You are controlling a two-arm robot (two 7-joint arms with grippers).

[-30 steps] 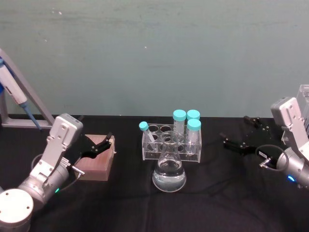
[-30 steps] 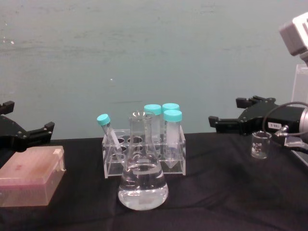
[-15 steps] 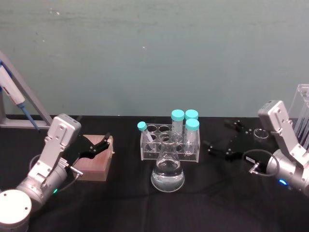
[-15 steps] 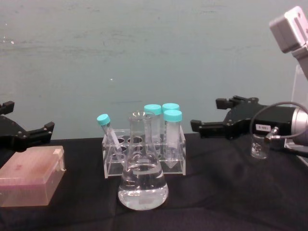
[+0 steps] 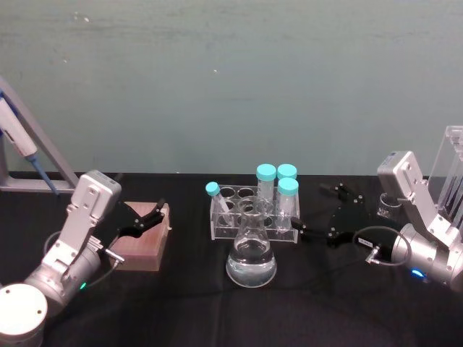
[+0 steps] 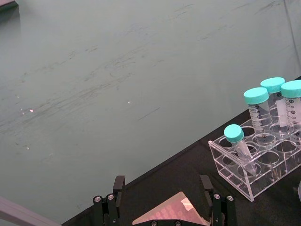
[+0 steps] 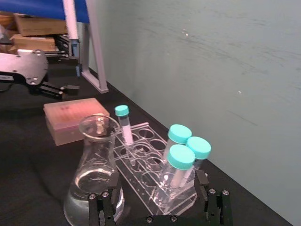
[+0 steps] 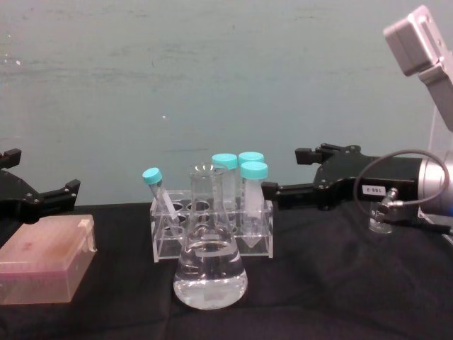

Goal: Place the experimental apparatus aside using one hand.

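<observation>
While level above the black bench (image 5: 325, 303), points the right hand (image 5: 311, 207) at the right end of the clear tube rack (image 5: 218, 228), fingers apart and empty.
Shows one finger just beside the rack's near right corner and the other farther back, near the teal-capped tubes (image 5: 289, 186); cannot tell whether either touches. Shows the conical flask (image 5: 251, 256) of clear liquid upright just in front of the rack, mid-bench. Has the small glass beaker (image 5: 388, 204) behind the right arm, near the tall acrylic pipette stand (image 5: 454, 166) at the far right. Shows the left hand (image 5: 155, 217), fingers also apart, over a pink box (image 5: 141, 246) at the left, well apart from the rack.
</observation>
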